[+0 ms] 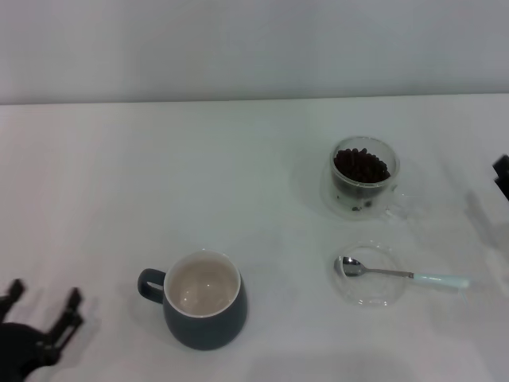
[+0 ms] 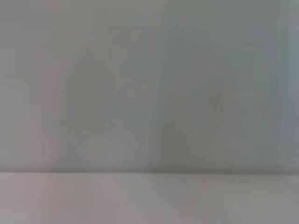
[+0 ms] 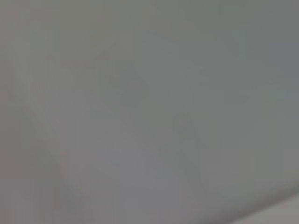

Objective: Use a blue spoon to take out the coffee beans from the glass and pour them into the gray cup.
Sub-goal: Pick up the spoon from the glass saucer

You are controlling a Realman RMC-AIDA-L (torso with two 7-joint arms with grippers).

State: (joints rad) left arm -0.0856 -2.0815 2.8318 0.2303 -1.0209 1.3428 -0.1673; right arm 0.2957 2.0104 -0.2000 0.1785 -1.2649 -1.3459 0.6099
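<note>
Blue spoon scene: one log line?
spoon on saucer | beans in glass | gray cup empty | left gripper open, moving

white table (image 1: pixel 159 175) meets a plain pale wall (image 1: pixel 254 48).

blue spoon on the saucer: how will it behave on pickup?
The blue spoon is probably stiff and light. Its bowl rests on the clear saucer while the handle overhangs, so it may pivot or slide. The thin stem looks slippery.
</note>
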